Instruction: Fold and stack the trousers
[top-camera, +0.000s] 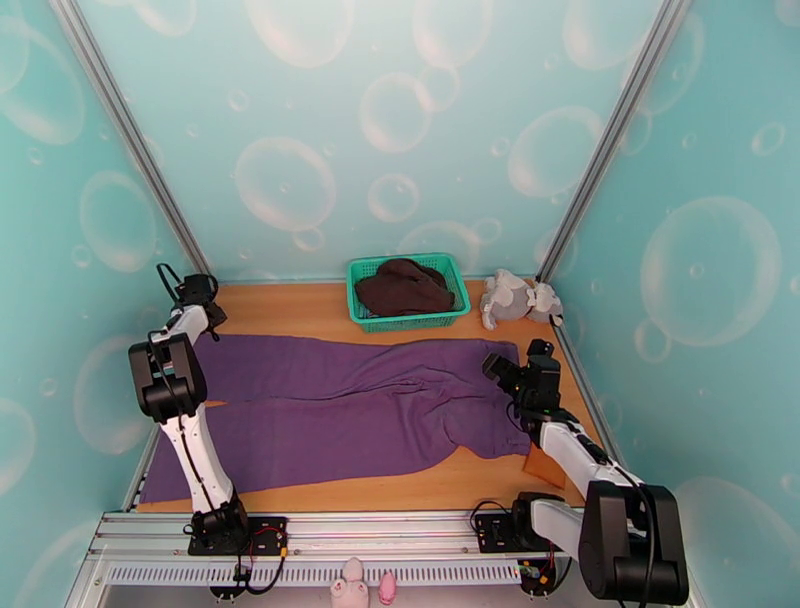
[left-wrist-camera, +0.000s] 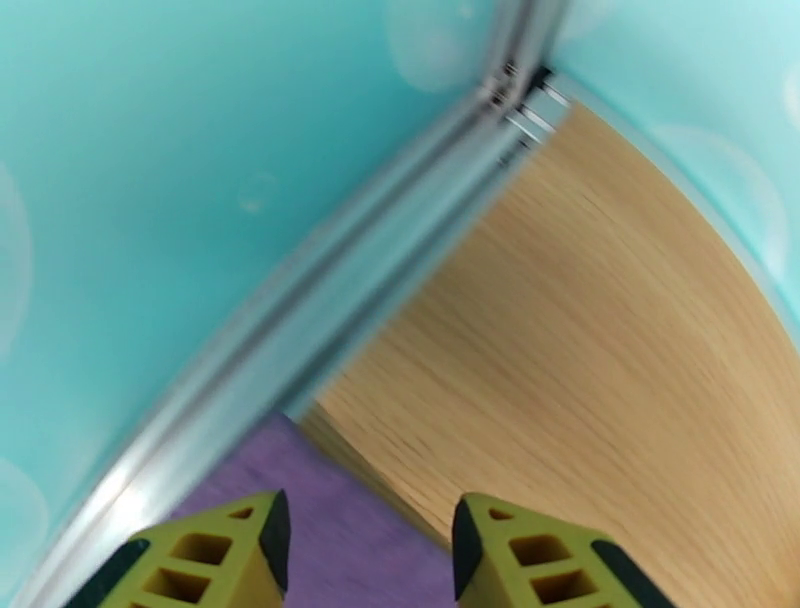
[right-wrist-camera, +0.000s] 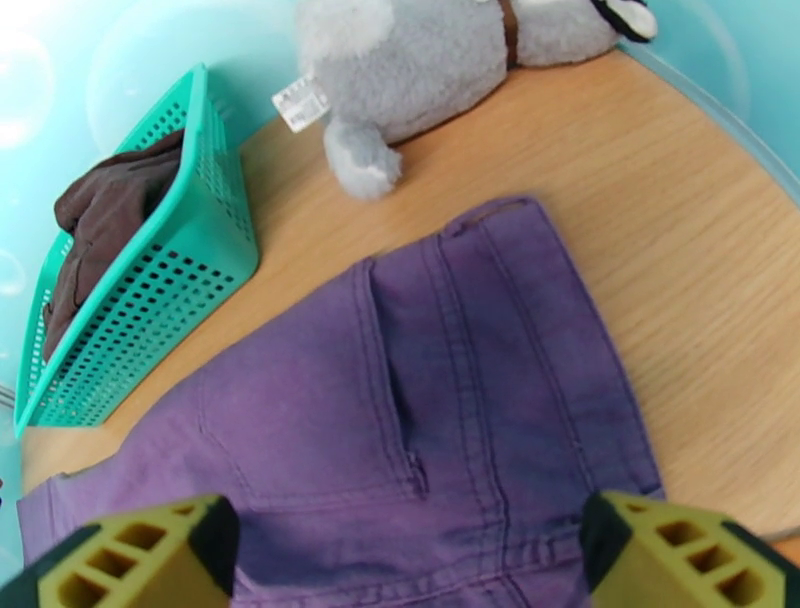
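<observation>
The purple trousers (top-camera: 370, 400) lie spread flat across the wooden table (top-camera: 300, 300), legs to the left and waist to the right. My left gripper (top-camera: 200, 300) hovers at the far left corner over the end of the upper leg. In the left wrist view its yellow fingers (left-wrist-camera: 225, 555) stand apart, with the purple hem (left-wrist-camera: 340, 510) lying flat on the table between them (left-wrist-camera: 370, 550). My right gripper (top-camera: 500, 365) hangs wide open above the waistband (right-wrist-camera: 420, 400), with its fingers (right-wrist-camera: 150, 555) on either side and nothing between them (right-wrist-camera: 400, 560).
A green basket (top-camera: 360, 300) holding a dark brown garment (top-camera: 405, 285) stands at the back centre. A grey plush toy (top-camera: 515, 298) lies to its right by the wall. Teal walls and metal rails (left-wrist-camera: 330, 300) hem in the table closely on the left, right and back.
</observation>
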